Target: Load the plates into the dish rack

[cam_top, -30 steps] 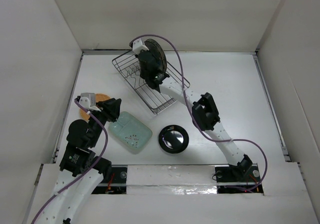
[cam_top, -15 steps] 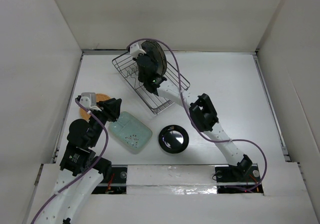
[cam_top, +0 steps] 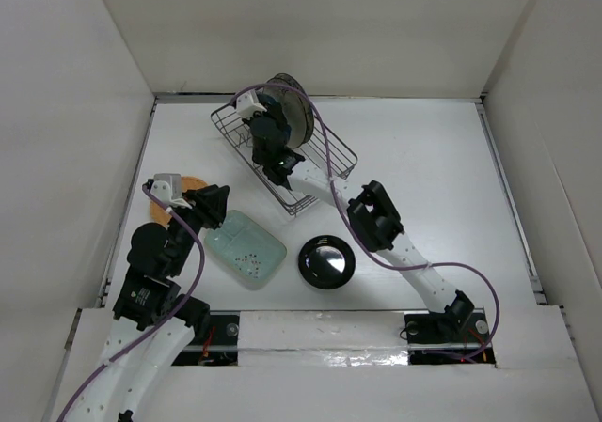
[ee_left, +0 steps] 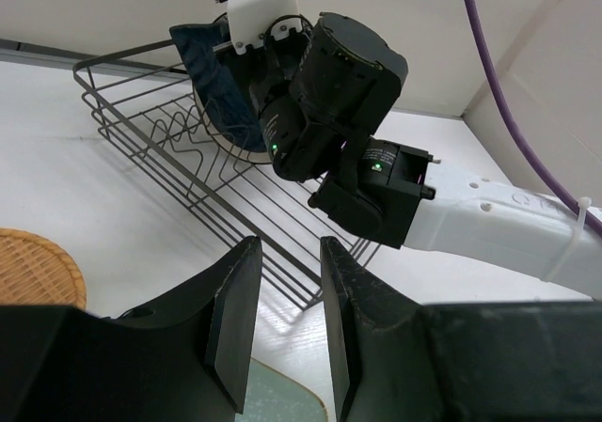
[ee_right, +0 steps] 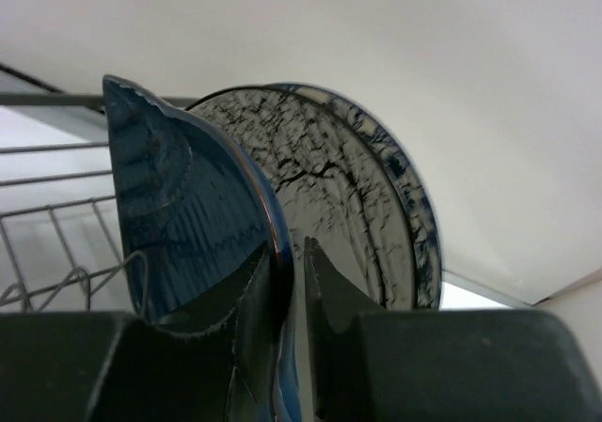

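Top external view, from the left: a small orange plate (cam_top: 193, 181) lies flat on the table, partly hidden by the left gripper (cam_top: 218, 200), whose jaws are held partway apart with nothing between them. Just to the right, the speckled mint-green plate (cam_top: 245, 247) lies flat. In the upper middle, the cream floral plate (ee_right: 339, 206) is stood upright at the far end of the dish rack (cam_top: 310, 182). The dark blue teardrop plate (ee_right: 188, 215) is set on edge beside it, its rim between the fingers of the right gripper (ee_right: 289, 251). Whether that rim is clamped or released cannot be told. Lower right of the rack, the glossy black plate (cam_top: 326, 260) lies on the table.

The plates are judged stiff, glazed, slippery and breakable, best pinched at the rim.

Compared with a second ago, the right gripper and blue plate are shifted left; everything else is unmoved.
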`<state>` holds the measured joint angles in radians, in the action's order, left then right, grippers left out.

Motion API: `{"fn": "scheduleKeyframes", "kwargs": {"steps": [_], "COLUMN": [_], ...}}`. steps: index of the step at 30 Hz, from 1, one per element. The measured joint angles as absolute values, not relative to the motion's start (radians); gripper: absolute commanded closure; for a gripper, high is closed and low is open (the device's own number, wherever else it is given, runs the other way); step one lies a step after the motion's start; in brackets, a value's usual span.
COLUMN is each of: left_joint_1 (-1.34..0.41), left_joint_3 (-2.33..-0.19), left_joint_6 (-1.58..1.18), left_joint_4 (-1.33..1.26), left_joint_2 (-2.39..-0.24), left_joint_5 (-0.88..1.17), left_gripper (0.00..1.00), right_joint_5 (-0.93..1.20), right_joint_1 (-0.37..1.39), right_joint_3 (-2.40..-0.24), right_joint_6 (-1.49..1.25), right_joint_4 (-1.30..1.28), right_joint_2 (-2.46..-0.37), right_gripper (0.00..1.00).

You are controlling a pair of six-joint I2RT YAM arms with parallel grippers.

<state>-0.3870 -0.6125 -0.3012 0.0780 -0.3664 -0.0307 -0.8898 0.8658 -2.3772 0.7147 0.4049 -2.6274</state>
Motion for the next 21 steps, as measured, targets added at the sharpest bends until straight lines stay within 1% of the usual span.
{"fn": "scheduleKeyframes", "kwargs": {"steps": [1, 2, 9, 11, 13, 14, 15, 16, 19, 21], "left_joint_1": [-0.387, -0.387, -0.387, -0.387, -0.387, -0.387, -0.387, -0.387, -0.387, -0.385], "left_joint_3": [-0.612, -0.612, -0.612, -0.612, -0.612, -0.612, -0.612, -0.612, -0.612, -0.612], "left_joint_6": [-0.301, -0.301, -0.301, -0.301, -0.301, -0.301, -0.301, -0.301, -0.301, -0.301], "left_joint_4": [0.078, 0.078, 0.078, 0.078, 0.078, 0.078, 0.078, 0.078, 0.078, 0.078], "left_joint_2": [-0.367, -0.367, -0.368, -0.368, -0.369, -0.369, -0.369, -0.369, -0.374, -0.382], "left_joint_5": [-0.031, -0.031, -0.031, -0.032, -0.035, -0.036, -0.036, -0.036, -0.036, -0.035], "left_gripper": [0.72, 0.72, 0.72, 0.72, 0.72, 0.72, 0.72, 0.72, 0.73, 0.77], "right_joint_5": [-0.888, -0.886, -0.879, -0.879, -0.878, -0.874, -0.861, -0.851, -0.792, -0.737], "right_joint_1": [0.866, 0.866, 0.872, 0.872, 0.872, 0.871, 0.871, 0.871, 0.871, 0.871], "right_joint_3": [-2.373, -2.372, -2.322, -2.32, -2.318, -2.313, -2.302, -2.284, -2.214, -2.137], "right_joint_6": [0.702, 0.684, 0.595, 0.57, 0.537, 0.519, 0.497, 0.469, 0.382, 0.321], "right_joint_4": [0.399, 0.391, 0.349, 0.342, 0.326, 0.315, 0.292, 0.268, 0.196, 0.153], "right_joint_2": [-2.628, -2.628, -2.627, -2.626, -2.619, -2.609, -2.592, -2.568, -2.457, -2.346], "right_gripper": [0.67, 0.65, 0.57, 0.54, 0.47, 0.46, 0.44, 0.41, 0.36, 0.36]}}
